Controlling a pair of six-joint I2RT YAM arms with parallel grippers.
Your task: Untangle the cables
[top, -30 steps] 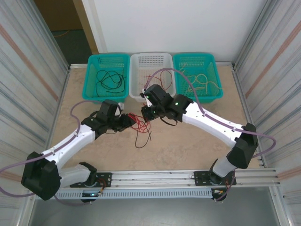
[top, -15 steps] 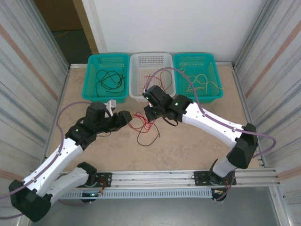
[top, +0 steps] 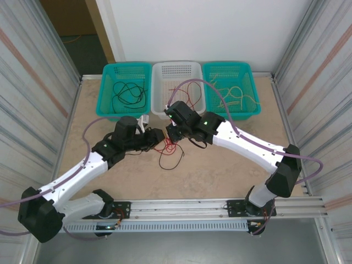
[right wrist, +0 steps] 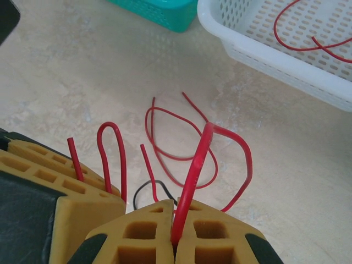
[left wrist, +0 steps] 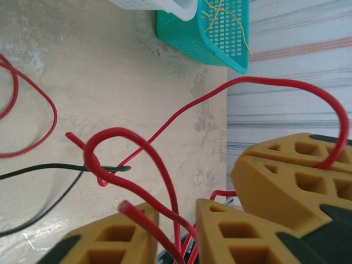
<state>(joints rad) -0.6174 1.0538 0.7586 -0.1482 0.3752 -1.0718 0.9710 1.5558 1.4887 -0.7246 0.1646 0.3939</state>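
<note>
A tangle of red cables [top: 170, 150] with one thin black cable [left wrist: 44, 169] lies on the table between my two grippers. My right gripper [right wrist: 176, 209] is shut on a red cable [right wrist: 192, 170] that arches up out of its fingertips and loops down to the table. My left gripper [left wrist: 173, 212] sits close beside it, jaws a little apart, with red cable strands [left wrist: 159, 181] running through the gap but not pinched. In the left wrist view a red loop hooks round the black cable's end. The right gripper's yellow fingers [left wrist: 286, 176] are at the right of that view.
Three baskets stand along the far edge. The left teal basket [top: 101, 93] holds black cables, the white middle basket [top: 175, 64] holds red ones [right wrist: 308, 27], and the right teal basket [top: 254, 91] holds pale yellow ones [left wrist: 220, 14]. Metal walls close both sides.
My left gripper has moved right, close up to the right gripper, and its jaws have narrowed around the red strands. The right gripper has stayed shut on its cable, almost still.
</note>
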